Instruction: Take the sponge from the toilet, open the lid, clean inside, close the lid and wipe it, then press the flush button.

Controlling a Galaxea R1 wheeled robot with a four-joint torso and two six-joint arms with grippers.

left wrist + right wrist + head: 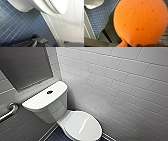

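Right wrist view — sponge (140, 22) pinched at its edge by fingers (146, 45).

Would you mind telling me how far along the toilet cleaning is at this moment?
Done: the sponge is off the toilet, carried by the right arm. The lid lies shut; whether the inside was cleaned cannot be told. Remaining, it seems: at least pressing the flush button.

Floor (16, 25): small dark blue square tiles, pale grout. White toilet (60, 109) stands on it, close to white tiled wall (112, 84). Lid down. Flush button (49, 92) on tank top.
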